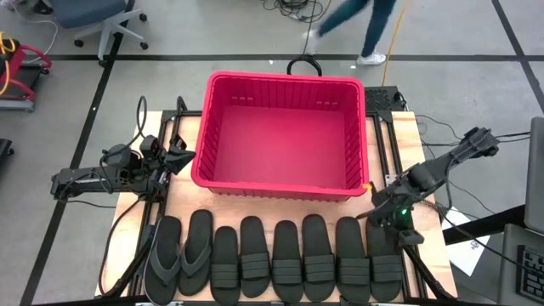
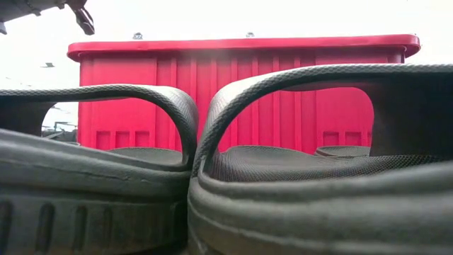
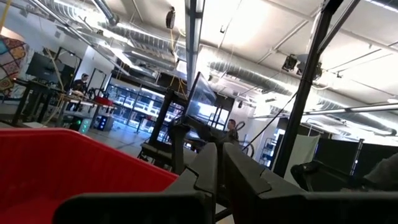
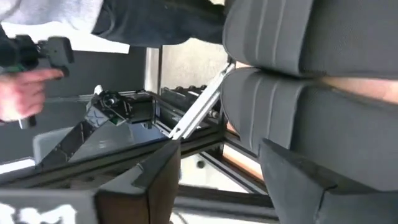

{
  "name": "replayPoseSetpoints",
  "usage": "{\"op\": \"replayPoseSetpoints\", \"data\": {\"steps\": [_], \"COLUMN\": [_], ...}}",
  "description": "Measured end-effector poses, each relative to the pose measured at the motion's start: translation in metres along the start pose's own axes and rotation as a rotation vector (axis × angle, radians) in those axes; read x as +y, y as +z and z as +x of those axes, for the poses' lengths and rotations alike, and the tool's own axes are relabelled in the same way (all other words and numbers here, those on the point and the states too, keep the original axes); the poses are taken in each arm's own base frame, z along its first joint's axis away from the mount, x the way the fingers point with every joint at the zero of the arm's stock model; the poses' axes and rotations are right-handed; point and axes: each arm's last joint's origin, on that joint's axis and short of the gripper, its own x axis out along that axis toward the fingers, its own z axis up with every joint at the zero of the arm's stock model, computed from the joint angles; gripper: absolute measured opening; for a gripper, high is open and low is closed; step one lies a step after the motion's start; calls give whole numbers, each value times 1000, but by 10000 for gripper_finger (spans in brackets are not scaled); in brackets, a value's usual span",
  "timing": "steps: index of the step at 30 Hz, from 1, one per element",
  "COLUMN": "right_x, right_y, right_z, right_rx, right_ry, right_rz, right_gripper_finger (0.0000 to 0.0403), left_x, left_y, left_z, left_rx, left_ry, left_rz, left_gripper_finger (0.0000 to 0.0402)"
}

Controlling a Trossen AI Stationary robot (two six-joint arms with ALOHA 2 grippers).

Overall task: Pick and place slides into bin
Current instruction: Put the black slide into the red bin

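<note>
The red bin (image 1: 280, 136) sat at the centre of the high view, holding nothing. Below it, eight slides (image 1: 289, 259) lay in a row: two thong flip-flops (image 1: 181, 253) at the left and six band-strap sandals (image 1: 319, 257). The right gripper (image 1: 393, 223) hung over the rightmost slide (image 1: 384, 263), fingers apart. The left gripper (image 1: 180, 158), fingers together, waited at the bin's left.

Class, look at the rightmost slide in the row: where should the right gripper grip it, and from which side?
Grip the rightmost slide by its ribbed band strap, from above. The strap arches clear of the flat sole, and the right gripper is beside it, fingers open.
</note>
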Motion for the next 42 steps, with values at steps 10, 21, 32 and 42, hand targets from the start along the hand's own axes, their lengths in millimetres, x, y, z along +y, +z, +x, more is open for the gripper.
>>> {"op": "replayPoseSetpoints", "data": {"steps": [10,21,32,42], "right_x": [-42,-72,-81,-77], "right_y": [-10,-15,-21,-30], "right_z": [45,65,74,85], "right_rx": [19,-50,-57,-38], "right_ry": [25,90,136,77], "right_rz": [134,217,253,196], "right_gripper_finger": [218,220,197,133], "left_x": [1,2,2,4], "left_y": [-4,-4,-5,-8], "left_z": [0,0,0,0], "left_rx": [37,40,47,73], "left_ry": [15,17,20,59], "left_rz": [-2,-6,-9,-1], "left_gripper_finger": [26,26,26,26]}}
